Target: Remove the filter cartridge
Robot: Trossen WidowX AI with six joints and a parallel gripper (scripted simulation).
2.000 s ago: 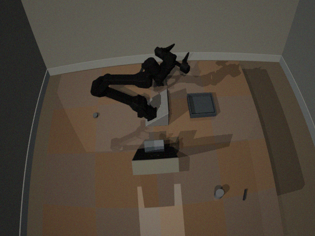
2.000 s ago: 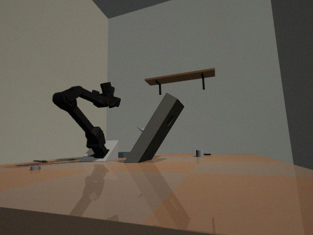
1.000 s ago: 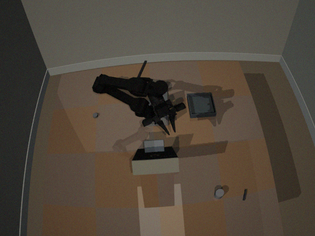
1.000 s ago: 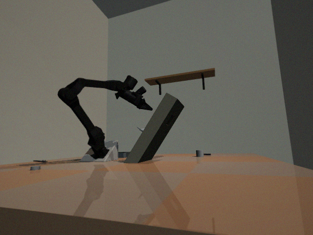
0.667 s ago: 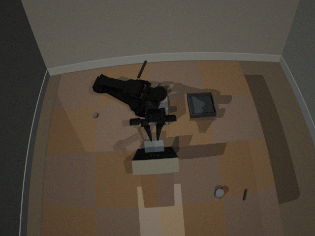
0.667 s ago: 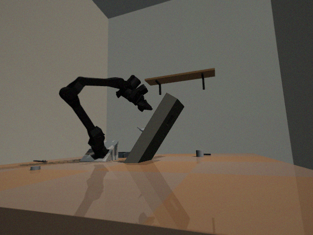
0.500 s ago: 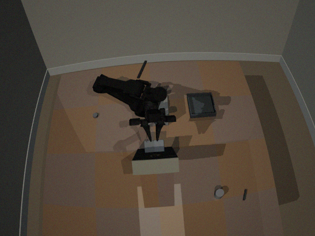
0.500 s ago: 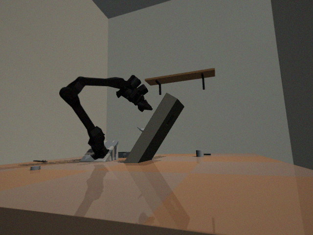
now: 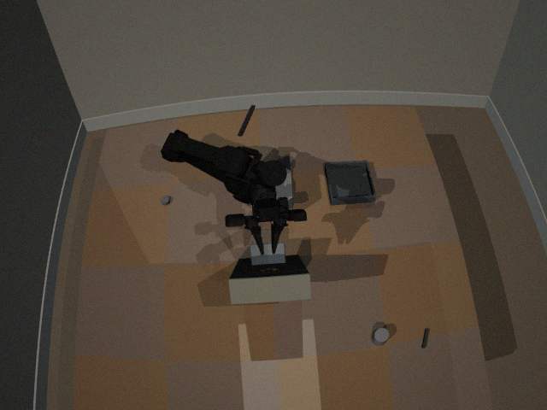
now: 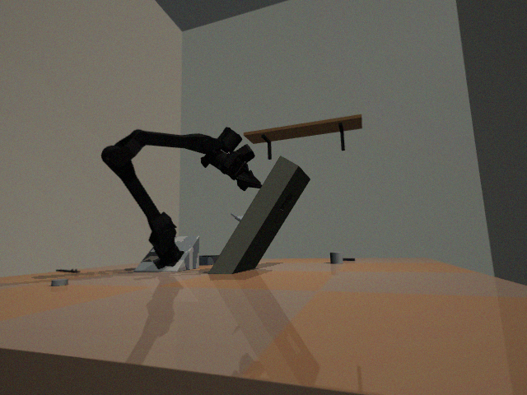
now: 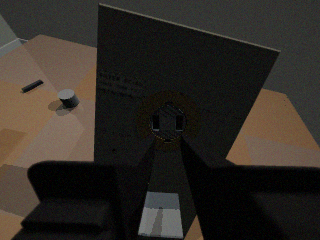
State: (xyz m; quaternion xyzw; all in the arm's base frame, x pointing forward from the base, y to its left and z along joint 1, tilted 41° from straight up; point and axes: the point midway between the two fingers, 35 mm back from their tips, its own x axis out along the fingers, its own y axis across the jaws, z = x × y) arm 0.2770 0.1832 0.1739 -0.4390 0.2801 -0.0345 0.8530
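The service panel is a leaning slab with a dark face. The round filter cartridge sits in that face inside a dim amber ring, with two narrow slots, one left and one right. My gripper is partly open, with nothing between its fingers. Its tips point at the face, just below the cartridge in the wrist view; whether they touch it I cannot tell. The dark tray stands right of the arm in the top view and holds no cartridge.
A pale block shows low in front of the panel face. A grey cylinder and a dark bar lie beyond the panel. A small grey disc and a longer dark bar lie near the arm.
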